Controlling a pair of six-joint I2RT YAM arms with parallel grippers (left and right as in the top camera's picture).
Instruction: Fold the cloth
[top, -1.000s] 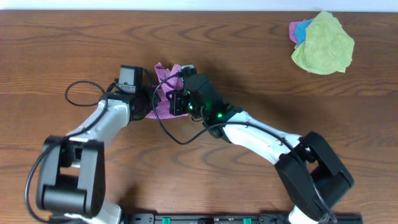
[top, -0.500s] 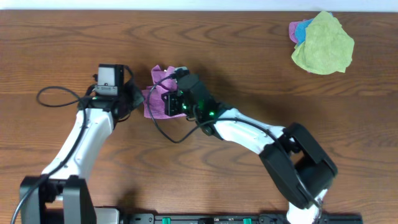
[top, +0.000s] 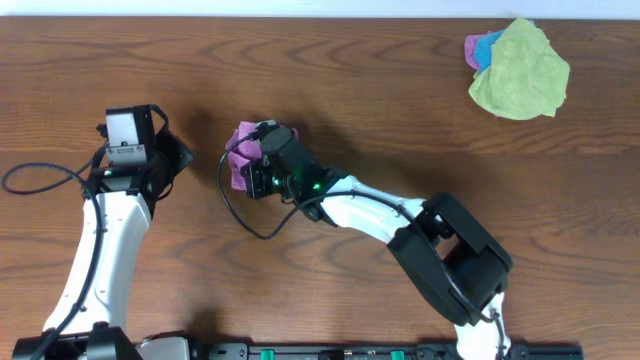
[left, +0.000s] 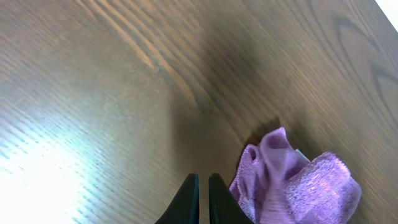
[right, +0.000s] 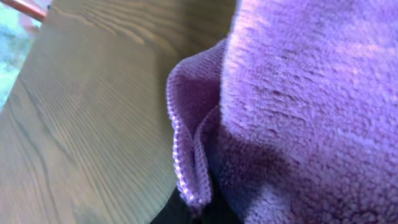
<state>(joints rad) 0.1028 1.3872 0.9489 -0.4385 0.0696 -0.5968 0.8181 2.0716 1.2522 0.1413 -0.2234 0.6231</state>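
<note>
Seemingly the cloth (top: 241, 152) sits bunched in the right gripper (top: 257, 166).

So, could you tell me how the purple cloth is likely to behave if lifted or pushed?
Probably floppy: the purple cloth lies bunched in soft lobes, its stitched edge doubled over. Likely light too: it looks thin and fleecy. Pushed, it would probably crumple and drag on the wooden table rather than slide flat.

The cloth (top: 241, 158) is purple-magenta. The surface (top: 400, 100) is dark brown with streaky wood grain. A yellow-green cloth (top: 522, 72) overlaps a blue cloth (top: 487, 46).
</note>
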